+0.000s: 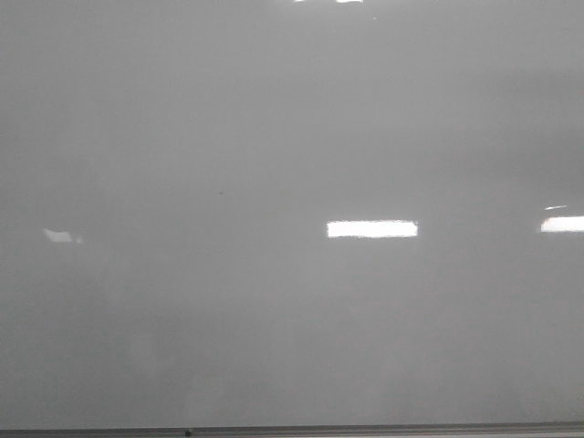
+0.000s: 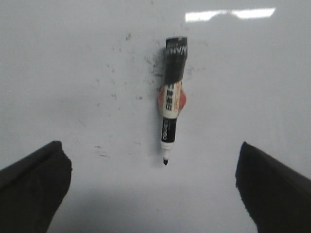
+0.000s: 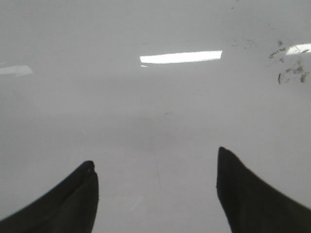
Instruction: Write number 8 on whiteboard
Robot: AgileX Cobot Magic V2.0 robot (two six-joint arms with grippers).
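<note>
The whiteboard [image 1: 274, 137] fills the front view, pale grey and glossy, with a thin grey edge strip [image 1: 365, 429] along its near side. No drawn number 8 shows on it in any view. A black and white marker [image 2: 171, 102] lies uncapped on the board in the left wrist view, its tip [image 2: 165, 162] pointing toward my left gripper [image 2: 150, 160]. That gripper is open and empty, hovering over the board with the marker just beyond its fingertips. My right gripper [image 3: 155, 167] is open and empty over bare board. Neither gripper shows in the front view.
Bright rectangular light reflections [image 1: 372, 229] lie on the board. Small dark smudges [image 2: 153, 65] sit beside the marker's cap end, and more smudges [image 3: 291, 73] show at the far side of the right wrist view.
</note>
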